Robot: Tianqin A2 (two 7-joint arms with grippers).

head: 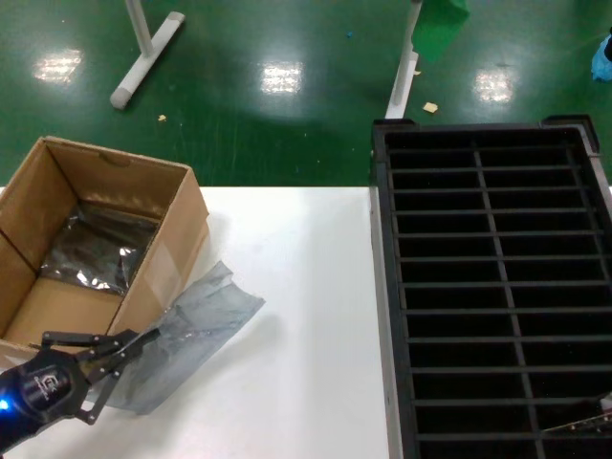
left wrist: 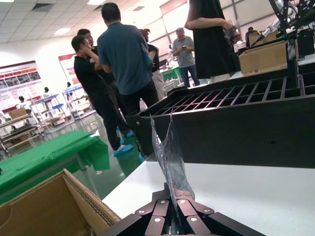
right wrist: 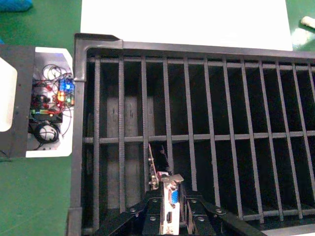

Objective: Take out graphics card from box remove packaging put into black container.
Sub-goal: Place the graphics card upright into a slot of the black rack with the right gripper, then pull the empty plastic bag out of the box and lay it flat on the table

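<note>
My left gripper (head: pixel 142 341) is shut on one end of the empty grey packaging bag (head: pixel 191 330), which is held up above the white table beside the brown box (head: pixel 158 244). In the left wrist view the bag (left wrist: pixel 170 157) rises from between the shut fingers of the left gripper (left wrist: pixel 173 202). Another crinkly grey bag (head: pixel 96 251) lies inside the box. My right gripper (right wrist: pixel 172 197) is shut on the graphics card (right wrist: pixel 171 194), with its silver bracket and blue connector showing. It holds the card on edge in a slot of the black container (right wrist: pixel 206 98), near one corner.
The black container (head: pixel 488 287) fills the right side of the table (head: pixel 306 287). A box corner (left wrist: pixel 59 206) is close to my left gripper. People stand beyond the crate (left wrist: pixel 236 123). An electronics board with wires (right wrist: pixel 49 103) sits next to the crate.
</note>
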